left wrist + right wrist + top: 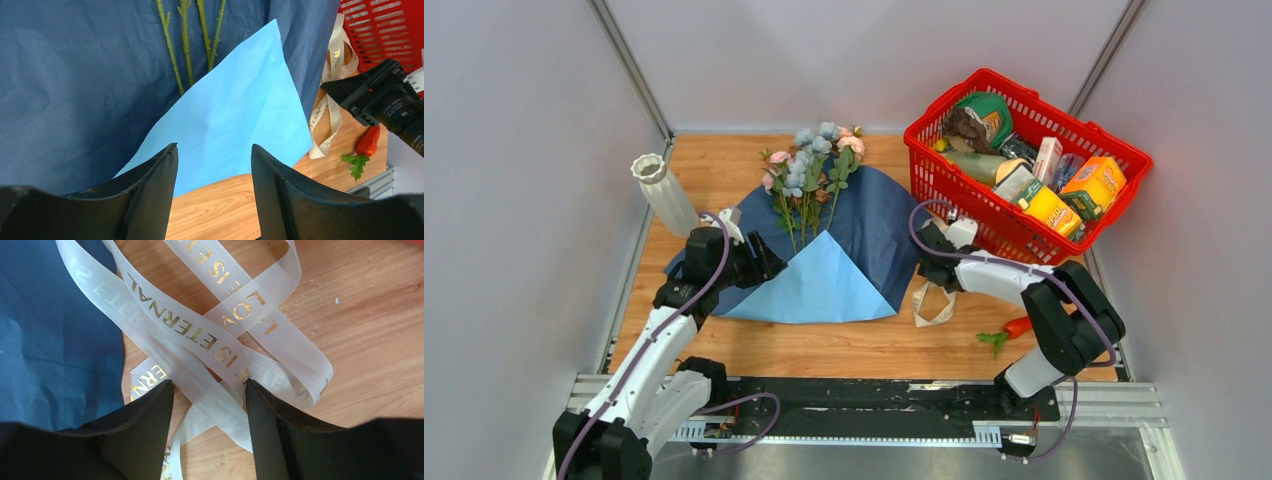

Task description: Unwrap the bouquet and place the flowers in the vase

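Left tool (212, 150): jaws part open, nothing held. Tips over table (210, 215) edge-on to blue paper (75, 90), its light-blue flap just ahead of tips. Flowers (814, 160) lie on spread paper further ahead, stems (185, 45) pointing back toward tool. Vase (664, 195) just beside left tool's wrist, on its left, looks upright to me. Right tool (210, 390): jaws apart, cream ribbon (200, 335) strand running through gap. I see no pinch. Paper edge just left of it.
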Controlling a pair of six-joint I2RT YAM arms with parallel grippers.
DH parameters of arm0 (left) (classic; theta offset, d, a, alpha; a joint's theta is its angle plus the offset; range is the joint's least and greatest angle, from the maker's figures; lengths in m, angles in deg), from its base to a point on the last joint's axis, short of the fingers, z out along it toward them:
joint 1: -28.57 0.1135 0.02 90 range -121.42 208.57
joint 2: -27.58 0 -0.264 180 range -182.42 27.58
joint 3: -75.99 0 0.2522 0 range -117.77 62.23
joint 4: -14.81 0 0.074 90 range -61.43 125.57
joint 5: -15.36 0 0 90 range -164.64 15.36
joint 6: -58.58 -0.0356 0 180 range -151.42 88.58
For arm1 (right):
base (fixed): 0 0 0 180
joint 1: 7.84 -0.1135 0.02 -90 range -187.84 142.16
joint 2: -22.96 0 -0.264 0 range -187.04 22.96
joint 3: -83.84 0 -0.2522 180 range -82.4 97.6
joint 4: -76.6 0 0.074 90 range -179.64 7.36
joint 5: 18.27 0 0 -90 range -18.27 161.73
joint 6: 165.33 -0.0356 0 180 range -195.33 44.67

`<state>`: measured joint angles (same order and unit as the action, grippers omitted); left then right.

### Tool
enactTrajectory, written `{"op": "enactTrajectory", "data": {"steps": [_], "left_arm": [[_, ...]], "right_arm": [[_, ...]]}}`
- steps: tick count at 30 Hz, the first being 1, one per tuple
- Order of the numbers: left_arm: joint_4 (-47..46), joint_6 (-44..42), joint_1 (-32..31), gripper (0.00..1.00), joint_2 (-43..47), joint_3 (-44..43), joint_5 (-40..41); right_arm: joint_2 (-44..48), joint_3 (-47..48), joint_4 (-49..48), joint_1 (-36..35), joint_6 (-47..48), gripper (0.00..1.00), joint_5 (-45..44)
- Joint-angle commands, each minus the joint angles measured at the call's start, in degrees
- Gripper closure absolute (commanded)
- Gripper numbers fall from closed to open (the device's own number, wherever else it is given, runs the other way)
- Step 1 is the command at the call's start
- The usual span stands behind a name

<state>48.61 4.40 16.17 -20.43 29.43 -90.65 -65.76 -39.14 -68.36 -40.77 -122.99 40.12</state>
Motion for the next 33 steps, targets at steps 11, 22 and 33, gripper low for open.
{"op": "enactTrajectory", "data": {"steps": [11, 22, 33], "left_arm": [[0.0, -0.9, -0.2, 0.37, 1.2, -3.1, 0.7], [-1.2, 0.0, -0.3, 0.37, 0.8, -1.4, -0.6], [0.9, -1.3, -0.3, 0.37, 0.6, -1.6, 1.2]], "right_arm": [[0.0, -4.4, 7.9, 0.6, -5.0, 0.9, -2.1], [9.8, -7.0, 21.0, 9.4, -16.0, 1.0, -5.6], [17.5, -8.5, 28.6, 11.9, -26.2, 1.0, -8.7]]}}
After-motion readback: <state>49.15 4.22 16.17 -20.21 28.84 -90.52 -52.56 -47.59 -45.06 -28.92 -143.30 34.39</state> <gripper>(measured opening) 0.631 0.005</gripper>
